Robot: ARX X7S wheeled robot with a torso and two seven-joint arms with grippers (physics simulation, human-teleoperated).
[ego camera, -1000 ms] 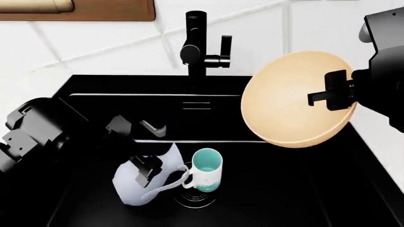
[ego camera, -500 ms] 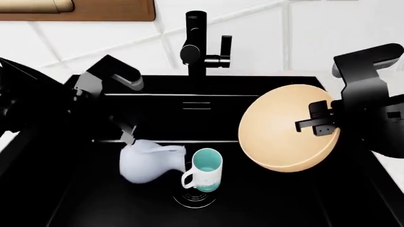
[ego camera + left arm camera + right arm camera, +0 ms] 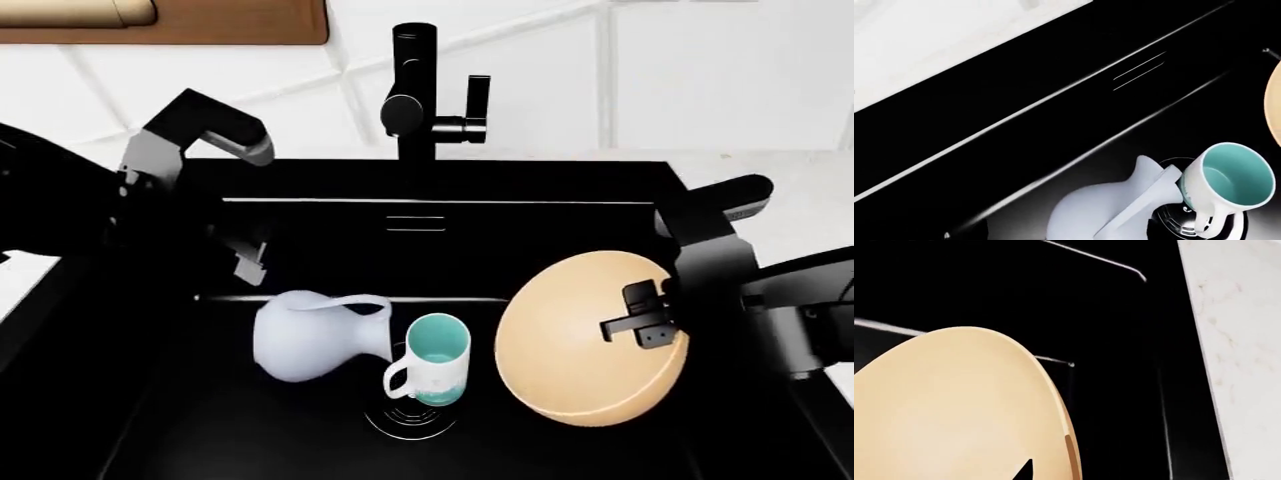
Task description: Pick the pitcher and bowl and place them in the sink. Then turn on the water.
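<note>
The pale bluish-white pitcher (image 3: 314, 338) lies on its side on the floor of the black sink (image 3: 561, 205), left of the drain. It also shows in the left wrist view (image 3: 1094, 210). My left gripper (image 3: 251, 262) is open and empty, raised above and to the left of the pitcher. My right gripper (image 3: 641, 322) is shut on the rim of the tan bowl (image 3: 581, 340), held tilted on edge low over the sink's right half. The bowl fills the lower left of the right wrist view (image 3: 954, 410). The black faucet (image 3: 414, 90) stands behind the sink, and no water stream shows.
A white-and-teal mug (image 3: 434, 358) stands upright over the drain (image 3: 414, 418), between pitcher and bowl, and also shows in the left wrist view (image 3: 1231, 172). White counter (image 3: 801, 190) borders the sink on the right. A wooden board (image 3: 200, 20) lies at the back left.
My left gripper let go of the pitcher and rose up and back to the left. The pitcher settled on its side. My right gripper brought the bowl down into the sink.
</note>
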